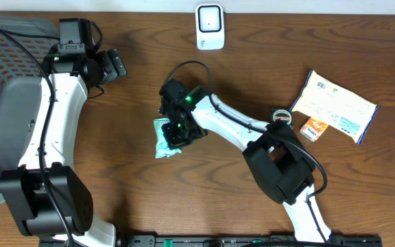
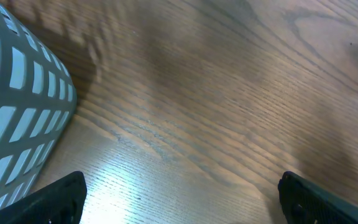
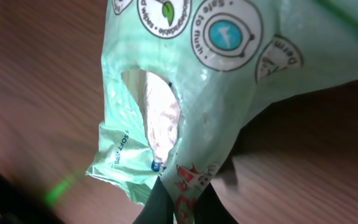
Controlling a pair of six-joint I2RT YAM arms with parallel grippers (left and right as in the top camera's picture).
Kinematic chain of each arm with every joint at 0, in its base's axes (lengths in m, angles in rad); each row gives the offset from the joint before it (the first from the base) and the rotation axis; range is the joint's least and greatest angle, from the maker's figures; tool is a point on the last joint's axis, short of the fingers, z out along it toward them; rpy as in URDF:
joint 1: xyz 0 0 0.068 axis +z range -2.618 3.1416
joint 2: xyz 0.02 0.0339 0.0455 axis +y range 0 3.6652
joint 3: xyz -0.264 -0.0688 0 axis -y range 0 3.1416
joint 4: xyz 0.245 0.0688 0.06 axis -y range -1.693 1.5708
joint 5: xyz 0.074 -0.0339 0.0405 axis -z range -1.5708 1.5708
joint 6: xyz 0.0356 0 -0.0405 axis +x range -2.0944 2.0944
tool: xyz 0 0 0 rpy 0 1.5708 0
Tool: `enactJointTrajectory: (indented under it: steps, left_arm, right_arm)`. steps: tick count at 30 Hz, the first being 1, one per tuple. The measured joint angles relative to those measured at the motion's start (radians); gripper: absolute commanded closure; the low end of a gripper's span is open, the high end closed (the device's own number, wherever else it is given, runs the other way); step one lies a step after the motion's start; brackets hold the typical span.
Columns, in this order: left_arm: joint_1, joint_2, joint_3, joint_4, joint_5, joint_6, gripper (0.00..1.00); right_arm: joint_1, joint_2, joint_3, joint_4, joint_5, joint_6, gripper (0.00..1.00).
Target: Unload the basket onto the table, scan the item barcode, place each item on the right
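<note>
Jaws of our left pincer [image 1: 117, 65] stand apart beside the basket [image 1: 5, 103]; at the middle of the counter [image 1: 108, 171], our right pincer [image 1: 178, 132] is clamped on the green wipes pack [image 1: 162, 140]. We should lift gently so the thin film doesn't tear, barcode toward the scanner [image 1: 210, 26].

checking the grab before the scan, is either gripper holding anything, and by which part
The right gripper pinches the green wipes packet by its crimped end edge. The left gripper is open, holding nothing.

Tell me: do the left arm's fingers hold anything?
No, the left fingers stand wide apart over the bare brown wooden table, with nothing between them.
</note>
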Motion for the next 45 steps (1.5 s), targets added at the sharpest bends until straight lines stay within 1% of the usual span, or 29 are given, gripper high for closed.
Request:
enactJointTrajectory:
  steps: [2, 5, 8, 9, 10, 14, 17, 18, 22, 23, 24, 27, 28, 29, 31, 33, 38, 45]
  left_arm:
    - [0.0, 0.0, 0.0, 0.0, 0.0, 0.0, 0.02]
    - [0.0, 0.0, 0.0, 0.0, 0.0, 0.0, 0.02]
    - [0.0, 0.0, 0.0, 0.0, 0.0, 0.0, 0.02]
    - [0.0, 0.0, 0.0, 0.0, 0.0, 0.0, 0.02]
    - [0.0, 0.0, 0.0, 0.0, 0.0, 0.0, 0.02]
    - [0.0, 0.0, 0.0, 0.0, 0.0, 0.0, 0.02]
    - [0.0, 0.0, 0.0, 0.0, 0.0, 0.0, 0.02]
    - [0.0, 0.0, 0.0, 0.0, 0.0, 0.0, 0.02]
    - [0.0, 0.0, 0.0, 0.0, 0.0, 0.0, 0.02]
    - [0.0, 0.0, 0.0, 0.0, 0.0, 0.0, 0.02]
    - [0.0, 0.0, 0.0, 0.0, 0.0, 0.0, 0.02]
    - [0.0, 0.0, 0.0, 0.0, 0.0, 0.0, 0.02]
    - [0.0, 0.0, 0.0, 0.0, 0.0, 0.0, 0.02]
    - [0.0, 0.0, 0.0, 0.0, 0.0, 0.0, 0.02]
    - [0.0, 0.0, 0.0, 0.0, 0.0, 0.0, 0.02]
    - [0.0, 0.0, 0.0, 0.0, 0.0, 0.0, 0.02]
    - [0.0, 0.0, 0.0, 0.0, 0.0, 0.0, 0.03]
    - [0.0, 0.0, 0.0, 0.0, 0.0, 0.0, 0.02]
  right_arm:
    - [-0.021, -0.022, -0.001, -0.032, 0.055, -0.029, 0.99]
    - [-0.05, -0.076, -0.004, -0.077, 0.191, -0.068, 0.99]
    - [-0.055, -0.149, -0.004, -0.129, 0.435, -0.103, 0.99]
    - [-0.053, -0.156, -0.003, -0.135, 0.473, -0.107, 0.99]
    - [-0.042, -0.166, -0.003, -0.155, 0.567, -0.114, 0.99]
    - [0.011, -0.147, -0.004, -0.227, 0.885, -0.132, 0.99]
    - [0.026, -0.103, -0.005, -0.264, 1.021, -0.143, 0.99]
    - [0.026, -0.092, -0.005, -0.269, 1.039, -0.143, 0.96]
    - [0.02, -0.056, -0.013, -0.278, 1.062, -0.13, 0.93]
    - [0.018, -0.056, -0.013, -0.264, 1.05, -0.132, 0.89]
    - [0.018, -0.056, -0.013, -0.252, 1.041, -0.14, 0.85]
    - [0.019, -0.056, -0.012, -0.213, 0.983, -0.198, 0.64]
    - [0.019, -0.056, -0.012, -0.205, 0.969, -0.217, 0.58]
    - [0.021, -0.056, -0.012, -0.197, 0.957, -0.234, 0.53]
    - [0.024, -0.056, -0.012, -0.172, 0.937, -0.26, 0.48]
    - [0.026, -0.056, -0.012, -0.144, 0.925, -0.279, 0.47]
    - [0.026, -0.054, -0.012, -0.112, 0.911, -0.322, 0.48]
    - [0.016, -0.006, -0.012, -0.057, 0.914, -0.371, 0.5]
